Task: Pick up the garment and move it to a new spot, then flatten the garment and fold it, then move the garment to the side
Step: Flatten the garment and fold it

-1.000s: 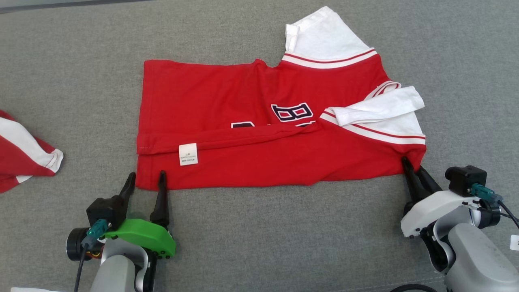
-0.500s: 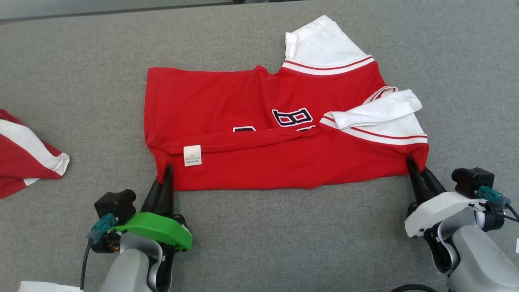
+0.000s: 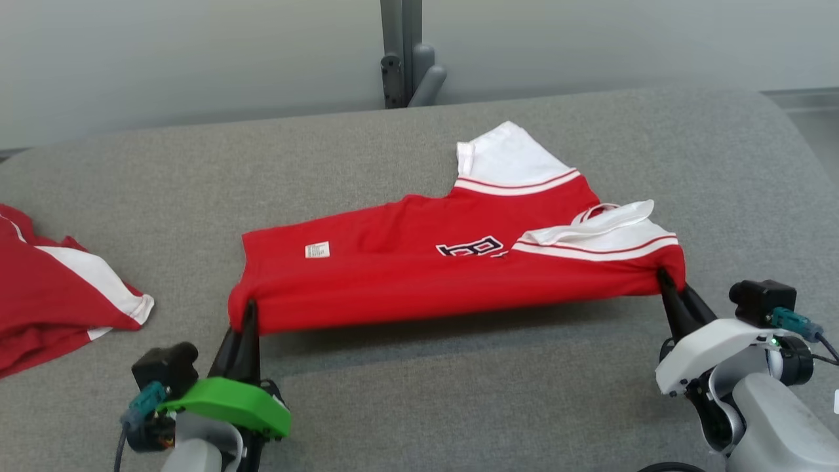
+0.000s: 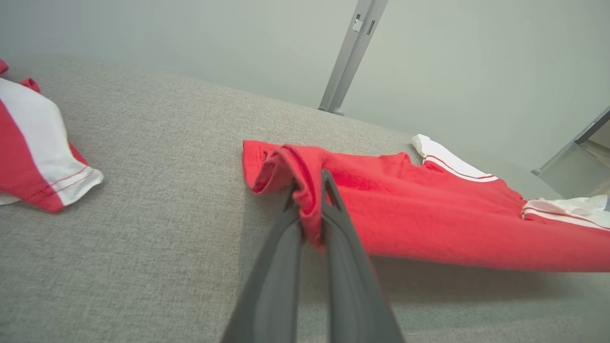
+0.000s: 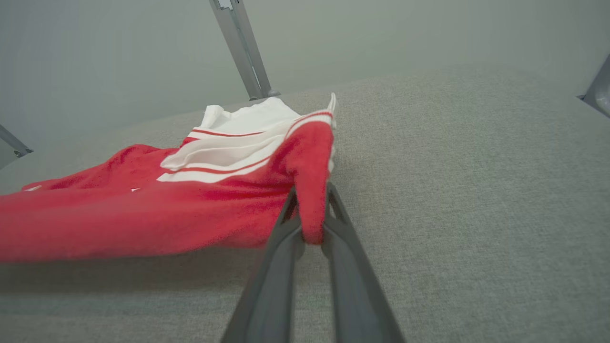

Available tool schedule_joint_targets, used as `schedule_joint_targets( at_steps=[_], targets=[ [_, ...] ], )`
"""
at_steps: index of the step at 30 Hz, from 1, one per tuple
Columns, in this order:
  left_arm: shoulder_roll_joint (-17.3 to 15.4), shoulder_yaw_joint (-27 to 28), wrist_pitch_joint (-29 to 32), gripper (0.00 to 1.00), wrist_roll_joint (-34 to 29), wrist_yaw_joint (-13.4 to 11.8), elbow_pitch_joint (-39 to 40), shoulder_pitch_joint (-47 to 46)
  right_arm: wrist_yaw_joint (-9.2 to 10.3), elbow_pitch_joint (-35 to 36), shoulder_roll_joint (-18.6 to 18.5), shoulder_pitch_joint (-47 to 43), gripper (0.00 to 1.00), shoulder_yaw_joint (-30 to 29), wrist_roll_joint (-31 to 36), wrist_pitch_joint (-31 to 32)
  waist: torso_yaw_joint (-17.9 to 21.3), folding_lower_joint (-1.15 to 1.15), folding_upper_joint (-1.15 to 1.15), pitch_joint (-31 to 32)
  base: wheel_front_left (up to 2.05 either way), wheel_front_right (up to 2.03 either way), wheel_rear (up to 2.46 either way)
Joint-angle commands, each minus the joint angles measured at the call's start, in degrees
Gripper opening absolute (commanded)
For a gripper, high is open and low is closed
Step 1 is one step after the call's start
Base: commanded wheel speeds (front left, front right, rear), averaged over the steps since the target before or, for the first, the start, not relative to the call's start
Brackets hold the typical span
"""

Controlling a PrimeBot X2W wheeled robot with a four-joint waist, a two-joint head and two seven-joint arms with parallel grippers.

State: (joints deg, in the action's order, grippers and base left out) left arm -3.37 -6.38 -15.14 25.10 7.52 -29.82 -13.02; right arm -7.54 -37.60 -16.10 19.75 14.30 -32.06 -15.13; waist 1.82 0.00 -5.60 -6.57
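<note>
Cloth (image 3: 59, 288), red and white, lies at the far left of the grey worktop (image 3: 459, 400), well apart from the rest. Left gripper (image 3: 248, 313): fingers (image 4: 281, 267) pressed together on the garment (image 3: 426, 282) at its near-left hem corner, red fabric bunched between the tips. Garment spans between both grippers, its near edge taut and off the worktop with a shadow under it, its far side resting on the surface. White label (image 3: 317, 250) and dark lettering (image 3: 472, 248) face up; white sleeves (image 3: 505, 154) sit at the right end. Right gripper (image 3: 664, 278): fingers clamped on the near-right corner, cloth draped over the tips.
</note>
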Motion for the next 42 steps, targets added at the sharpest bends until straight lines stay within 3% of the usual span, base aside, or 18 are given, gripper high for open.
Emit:
schedule_joint_targets(
  at_steps=[1, 17, 24, 25, 26, 27, 36, 42],
  targets=[
    [-0.3, 0.2, 0.0, 0.0, -0.3, -0.1, -1.2, 2.3, 0.12, -1.2, -0.5, -1.2, 0.0, 1.3, -1.3, 0.0, 0.7, 0.0, 0.02, 5.1, 0.0, 0.0, 0.0],
    [0.1, 2.6, 0.0, 0.0, -1.9, -0.1, -5.5, 14.9, 0.13, -3.9, -4.4, -12.5, 0.0, 7.4, -8.6, 0.0, 0.2, 0.0, 0.02, 6.3, 0.0, 0.0, 0.0],
    [0.2, 2.1, 0.0, 0.0, -2.0, -0.1, -5.1, 17.2, 0.13, -4.0, -2.7, -14.4, 0.0, 5.9, -9.1, 0.0, -0.6, 0.0, 0.02, 5.0, 0.0, 0.0, 0.0],
    [0.2, 2.2, 0.0, 0.21, -2.5, -0.1, -5.0, 17.2, 0.13, -3.9, -2.4, -14.5, 0.0, 5.7, -8.9, 0.0, -0.7, 0.0, 0.02, 4.9, 0.0, 0.0, 0.0],
    [0.2, 2.2, 0.0, 0.64, -2.9, -0.1, -4.9, 17.0, 0.13, -3.9, -2.4, -14.6, 0.56, 5.3, -8.5, 0.0, -0.8, 0.0, 0.02, 4.7, 0.0, 0.0, 0.0],
    [0.2, 2.3, 0.0, 1.0, -2.9, -0.1, -4.8, 16.9, 0.13, -3.8, -2.3, -14.6, 1.0, 4.7, -8.3, 0.0, -0.9, 0.0, 0.02, 4.6, 0.0, 0.0, 0.0],
    [0.4, 4.7, 0.0, 1.0, -7.0, -0.6, -0.8, 12.6, 0.1, 2.4, -1.0, -11.6, 1.0, -5.3, 2.5, 0.0, -1.1, 0.0, 0.02, 2.2, 0.0, 0.0, 0.0],
    [0.3, 6.3, 0.0, 1.0, -10.5, -0.4, -1.5, 4.7, 0.11, 5.6, 1.3, -6.4, 1.0, -6.3, 7.8, 0.0, -0.8, 0.0, 0.02, -2.1, 0.0, 0.0, 0.0]
  ],
)
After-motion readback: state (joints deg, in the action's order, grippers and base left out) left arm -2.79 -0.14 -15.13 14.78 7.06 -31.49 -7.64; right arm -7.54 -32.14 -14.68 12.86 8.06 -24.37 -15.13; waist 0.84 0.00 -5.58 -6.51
